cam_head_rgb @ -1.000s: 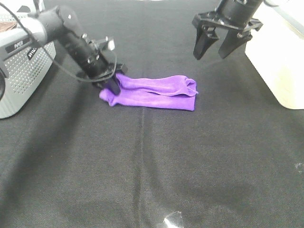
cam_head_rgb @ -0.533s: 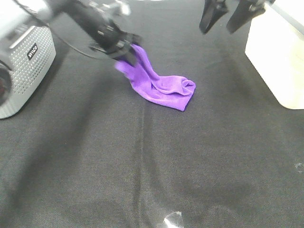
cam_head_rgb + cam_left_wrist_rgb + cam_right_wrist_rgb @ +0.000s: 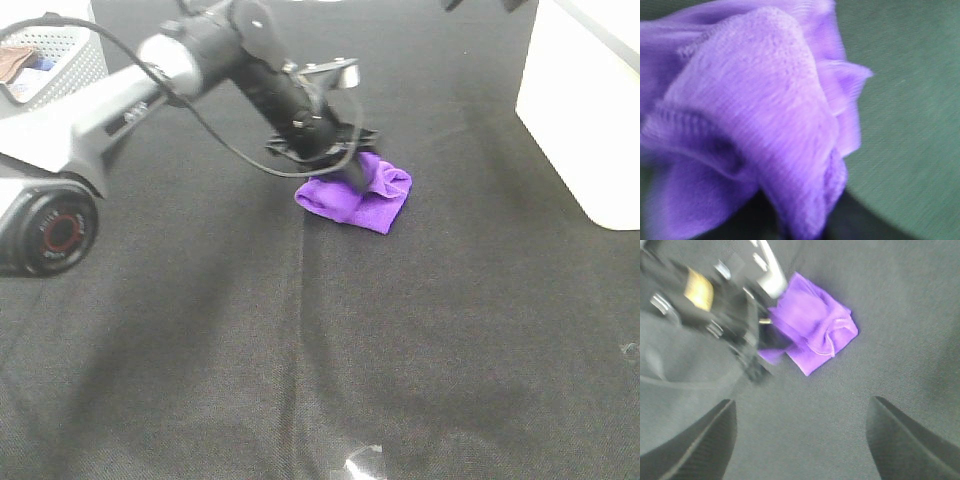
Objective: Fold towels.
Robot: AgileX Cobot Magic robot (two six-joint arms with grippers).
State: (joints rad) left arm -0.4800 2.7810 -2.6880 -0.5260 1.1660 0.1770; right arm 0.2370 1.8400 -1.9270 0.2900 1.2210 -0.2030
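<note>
Purple towel [image 3: 362, 198] lies in a small heap on the dark counter [image 3: 300, 360]. The left claw [image 3: 343, 170] pokes into it; I cannot tell if it grips. The right claw [image 3: 800, 410] is open and empty (up high). For a good fold, lay edge on edge, flat. Only the right wrist view shows the 2 right fingers [image 3: 705, 440] well; the high view cuts them off.

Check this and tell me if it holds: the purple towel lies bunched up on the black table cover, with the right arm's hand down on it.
One thing is wrong: the arm. The exterior high view shows the left hand down on the purple towel. The right hand is clear of it, jaws apart and empty. The towel does lie bunched up on the black table cover.
</note>
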